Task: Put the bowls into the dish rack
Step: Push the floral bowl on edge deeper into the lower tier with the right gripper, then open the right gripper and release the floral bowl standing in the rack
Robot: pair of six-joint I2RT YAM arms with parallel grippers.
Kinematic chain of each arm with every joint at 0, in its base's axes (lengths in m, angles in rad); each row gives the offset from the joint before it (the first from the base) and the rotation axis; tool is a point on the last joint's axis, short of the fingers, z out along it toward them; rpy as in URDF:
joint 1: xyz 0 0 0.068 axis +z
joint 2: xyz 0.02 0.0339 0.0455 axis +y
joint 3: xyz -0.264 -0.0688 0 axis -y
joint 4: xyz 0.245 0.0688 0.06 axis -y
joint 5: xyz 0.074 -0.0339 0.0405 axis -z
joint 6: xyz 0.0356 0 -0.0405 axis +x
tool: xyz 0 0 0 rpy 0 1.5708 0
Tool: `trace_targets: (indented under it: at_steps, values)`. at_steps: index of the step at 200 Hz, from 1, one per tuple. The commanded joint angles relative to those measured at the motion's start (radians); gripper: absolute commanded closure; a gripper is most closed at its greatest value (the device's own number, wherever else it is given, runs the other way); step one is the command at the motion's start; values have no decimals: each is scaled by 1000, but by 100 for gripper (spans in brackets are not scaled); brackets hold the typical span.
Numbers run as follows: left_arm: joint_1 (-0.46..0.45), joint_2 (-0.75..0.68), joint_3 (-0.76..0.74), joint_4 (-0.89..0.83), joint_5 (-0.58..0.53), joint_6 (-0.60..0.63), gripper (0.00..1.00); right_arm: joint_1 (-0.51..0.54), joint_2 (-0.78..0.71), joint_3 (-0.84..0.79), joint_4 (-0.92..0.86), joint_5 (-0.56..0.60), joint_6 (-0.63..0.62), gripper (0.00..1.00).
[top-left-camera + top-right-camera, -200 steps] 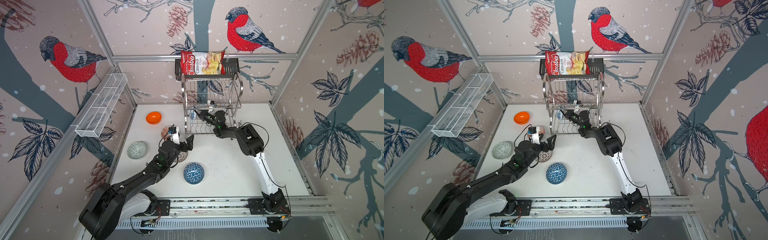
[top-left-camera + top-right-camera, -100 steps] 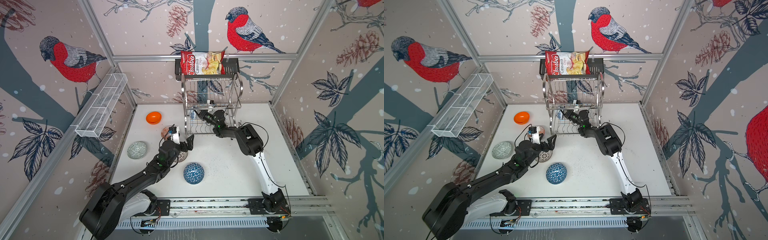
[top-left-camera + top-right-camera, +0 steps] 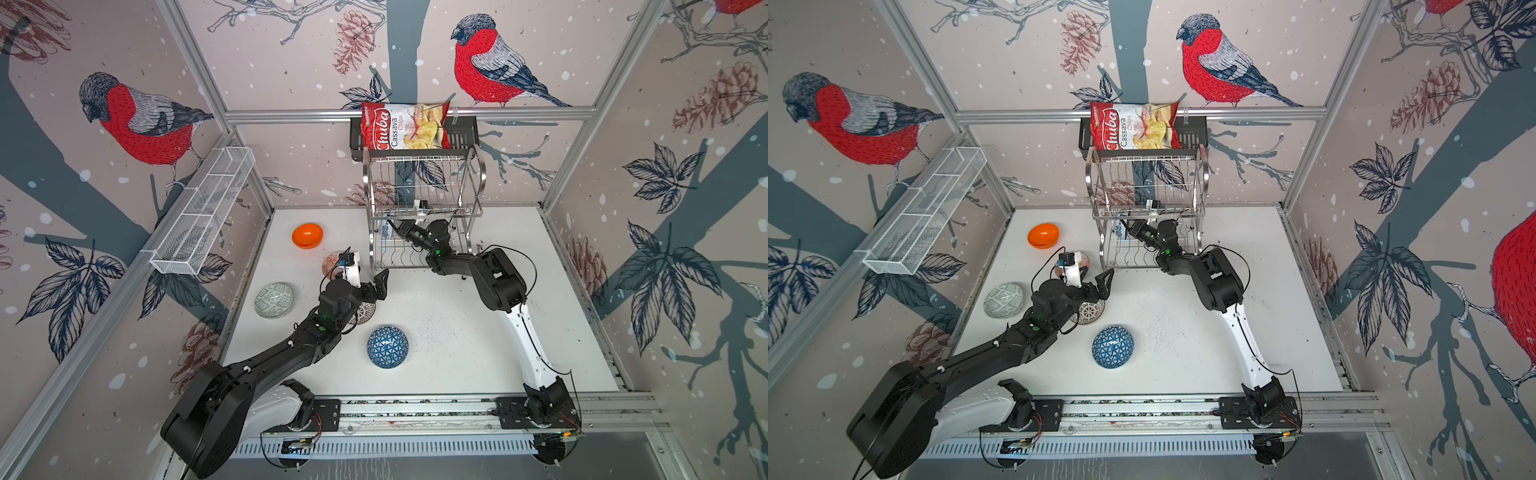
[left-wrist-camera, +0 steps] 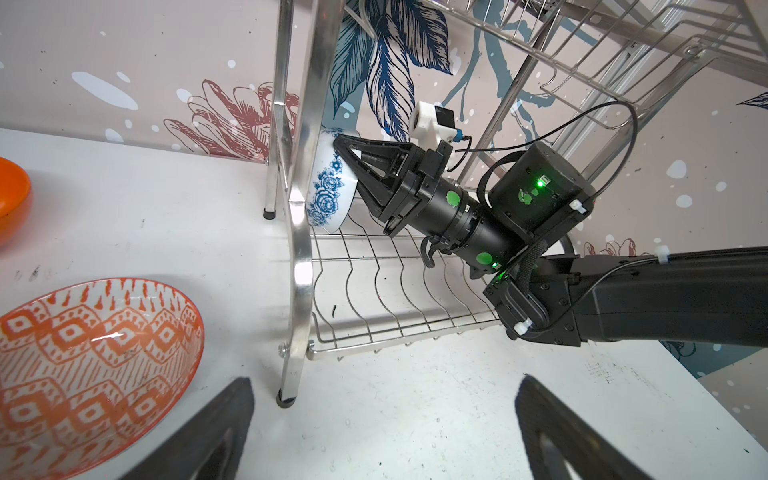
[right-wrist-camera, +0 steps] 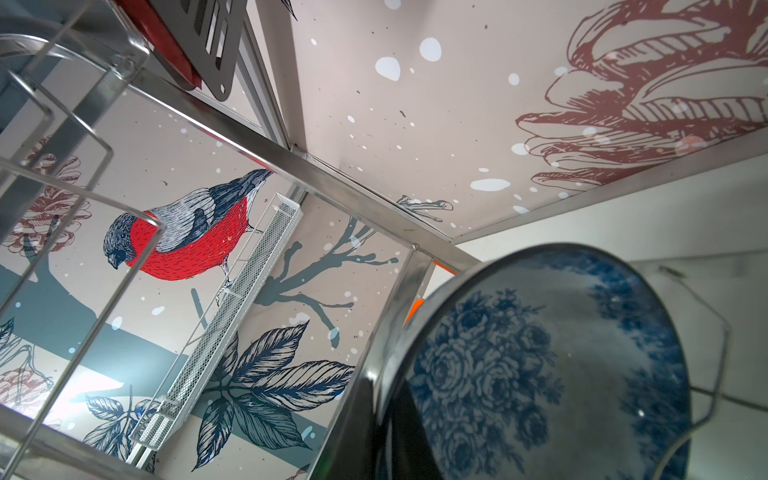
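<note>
Down in the dish rack (image 4: pixel 299 257), right claw (image 4: pixel 344 150) pinches the blue-floral bowl (image 4: pixel 328 195) by its rim; left claw (image 4: pixel 384 399) gapes empty.

Chips bag (image 3: pixel 405 126) (image 3: pixel 1136 126), lying in the black shelf (image 3: pixel 461 139) above the dish rack (image 3: pixel 481 176). It carries the only legible print in both top views.
- "Chuba": large white script on the red band. The word runs sideways up the bag.
- "Cassava Chips": dark letters on the pale panel beside the band, turned the same way.
- Small green mark at the bag's corner: too small to read.

Wrist views: no readable lettering.
</note>
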Motion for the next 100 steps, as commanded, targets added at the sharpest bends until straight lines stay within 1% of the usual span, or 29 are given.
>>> trace_targets:
  at_steps: [1, 48, 100]
  values:
    - [3, -1, 8, 39, 9, 10, 2, -1, 22, -9, 9, -21, -22, 92]
    - [3, -2, 8, 33, 4, 9, 2, 0, 22, -15, 24, -28, -12, 84]
    - [2, -7, 8, 31, 3, 9, 2, 1, 18, -19, 35, -34, -2, 82]
